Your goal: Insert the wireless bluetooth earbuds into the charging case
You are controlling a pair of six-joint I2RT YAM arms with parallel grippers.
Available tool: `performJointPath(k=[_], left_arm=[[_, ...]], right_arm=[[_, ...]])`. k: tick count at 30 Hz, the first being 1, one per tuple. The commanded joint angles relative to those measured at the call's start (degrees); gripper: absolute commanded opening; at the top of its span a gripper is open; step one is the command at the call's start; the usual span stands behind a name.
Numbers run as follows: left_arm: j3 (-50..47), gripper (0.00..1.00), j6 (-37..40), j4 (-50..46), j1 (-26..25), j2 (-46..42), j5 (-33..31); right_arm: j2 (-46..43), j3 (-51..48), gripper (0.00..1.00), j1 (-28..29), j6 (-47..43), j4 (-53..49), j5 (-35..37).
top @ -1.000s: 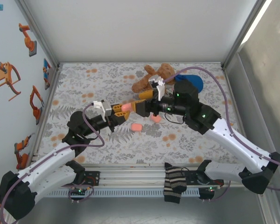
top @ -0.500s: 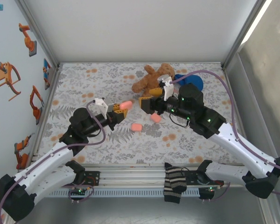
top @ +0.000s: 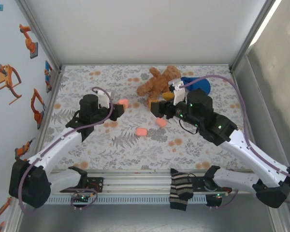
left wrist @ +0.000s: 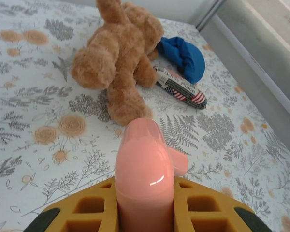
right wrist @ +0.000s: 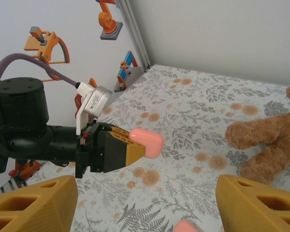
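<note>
- Left claw [top: 117, 107] was clamped on a pink case [left wrist: 144, 164], held above the table [top: 87, 82] and pointing toward the bear [top: 159, 79].
- Right claw [right wrist: 147, 186] was wide and empty, facing the case with a gap between them.
- Judged step: taking the case away and down with the left claw. To fit a bud well later, the left claw should keep the case steady with its opening turned to the right claw, and the bud should be squared to its socket before pressing.
- Case showed no open cavity, so its contents could not be told. A pink shape beside it was a separate piece on the table beyond.
- A pink piece [top: 141, 131] and a second piece [top: 160, 122] lay on the table between the arms. Whether they were buds or cases was unclear.
</note>
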Motion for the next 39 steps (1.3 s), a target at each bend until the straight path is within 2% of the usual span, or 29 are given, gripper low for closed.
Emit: performJointPath(k=[1,13,21,25,33,39], left_arm=[[3.85,0.01,-3.04,-2.89,0.53,2.96,4.07],[9.22,0.02,-10.00,-2.89,3.17,17.09,9.65],[12.34,0.08,-14.91,-1.87,3.90,28.40,14.25],[12.36,0.10,-16.13,-0.84,3.90,32.27,15.15],[12.38,0.15,-16.66,0.30,3.65,36.75,15.64],[12.58,0.17,-16.72,0.64,3.47,39.00,15.68]], right_arm=[[-1.40,-0.92,0.74,0.31,-0.53,-1.26,2.41],[-2.62,-1.50,0.75,0.31,-2.24,-3.82,5.29],[-3.66,-2.52,0.76,0.31,-3.45,-4.87,7.20],[-4.26,-3.12,0.81,0.26,-3.83,-5.06,8.43],[-4.27,-4.02,0.99,0.21,-4.10,-4.92,11.02],[-3.57,-3.91,1.00,0.05,-4.84,-4.94,11.80]])
